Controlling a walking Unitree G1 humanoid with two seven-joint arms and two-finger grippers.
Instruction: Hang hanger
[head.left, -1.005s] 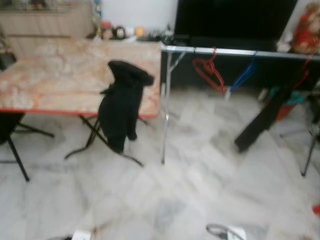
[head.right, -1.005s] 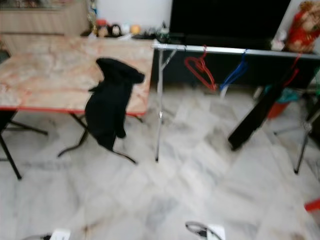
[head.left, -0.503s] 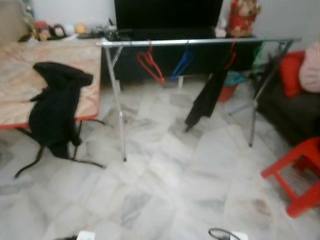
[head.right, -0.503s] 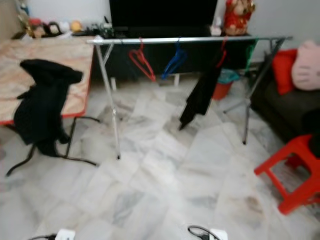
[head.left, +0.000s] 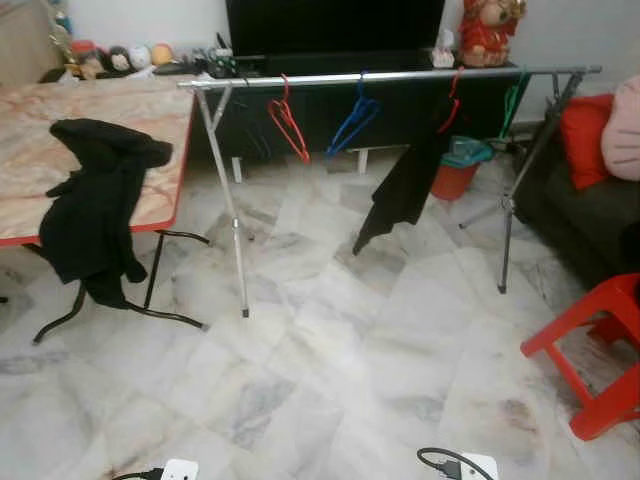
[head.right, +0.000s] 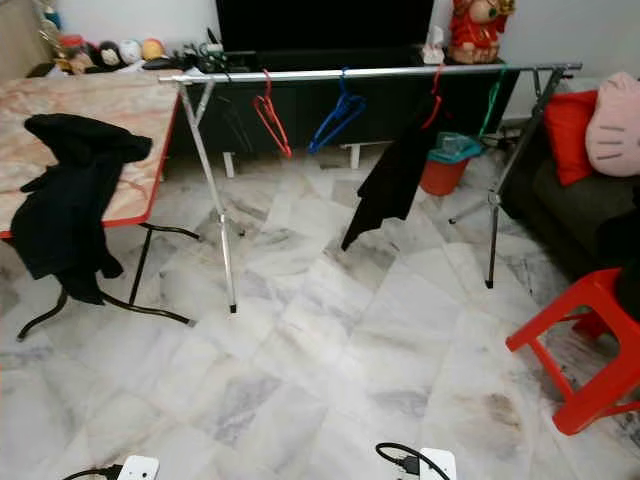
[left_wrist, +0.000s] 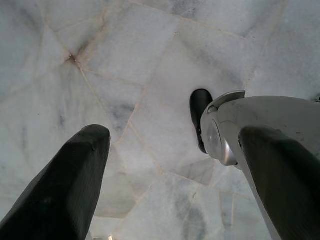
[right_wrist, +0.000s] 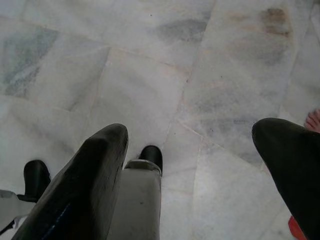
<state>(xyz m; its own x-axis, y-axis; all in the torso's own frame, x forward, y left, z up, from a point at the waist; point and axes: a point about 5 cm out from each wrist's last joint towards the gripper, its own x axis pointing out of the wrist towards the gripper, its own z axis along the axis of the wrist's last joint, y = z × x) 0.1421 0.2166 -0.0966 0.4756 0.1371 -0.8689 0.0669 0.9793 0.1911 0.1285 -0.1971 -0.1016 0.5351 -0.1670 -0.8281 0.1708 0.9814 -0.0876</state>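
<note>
A silver clothes rack (head.left: 400, 76) stands across the room ahead. On its rail hang an empty red hanger (head.left: 288, 120), an empty blue hanger (head.left: 350, 118), a black garment (head.left: 400, 190) on a red hanger, and a green hanger (head.left: 513, 100). A black jacket (head.left: 95, 210) is draped over the edge of the folding table (head.left: 30, 170) at the left. My left gripper (left_wrist: 175, 135) points down at the marble floor, open and empty. My right gripper (right_wrist: 192, 130) also hangs over the floor, open and empty.
A red plastic stool (head.left: 600, 360) stands at the right, with a dark sofa (head.left: 590, 210) and a red cushion (head.left: 583, 140) behind it. Two white parts of my own arms show close to me. A person's bare toes (right_wrist: 312, 120) are beside my right gripper.
The camera has swung to the right and sharpened: the table slid to the left edge and the whole rack, the sofa and the stool came into view. Nothing in the room moved.
</note>
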